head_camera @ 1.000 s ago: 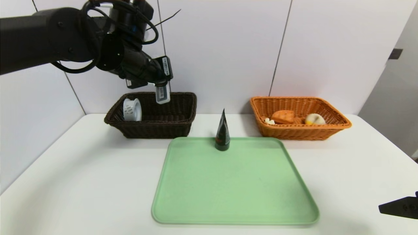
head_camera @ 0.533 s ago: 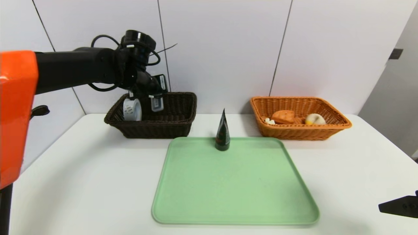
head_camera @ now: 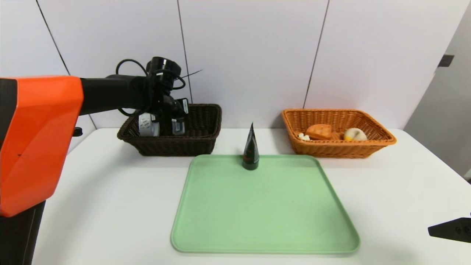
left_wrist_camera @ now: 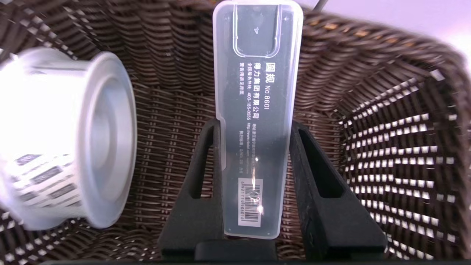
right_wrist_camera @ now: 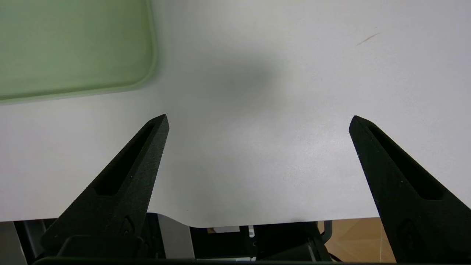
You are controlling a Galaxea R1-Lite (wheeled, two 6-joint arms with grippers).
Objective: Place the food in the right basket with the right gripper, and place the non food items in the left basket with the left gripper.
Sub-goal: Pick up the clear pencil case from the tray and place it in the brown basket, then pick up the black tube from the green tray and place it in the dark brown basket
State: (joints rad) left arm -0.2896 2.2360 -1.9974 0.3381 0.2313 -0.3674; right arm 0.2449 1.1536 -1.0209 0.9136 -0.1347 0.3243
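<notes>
Dark brown wicker left basket [head_camera: 198, 138] at my eleven o'clock: my left gripper [left_wrist_camera: 254, 136] pinches the grey case [left_wrist_camera: 257, 110] inside, beside the tape roll [left_wrist_camera: 62, 147]; right gripper [right_wrist_camera: 257, 121] spread wide.

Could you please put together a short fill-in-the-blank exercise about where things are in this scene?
1. The left gripper holds the long flat grey case inside the dark ____ wicker basket.
2. The dark cone-shaped tube stands upright on the ____ tray.
3. The white tape roll lies in the same basket as the ____.

Missing words: brown; green; case
</notes>
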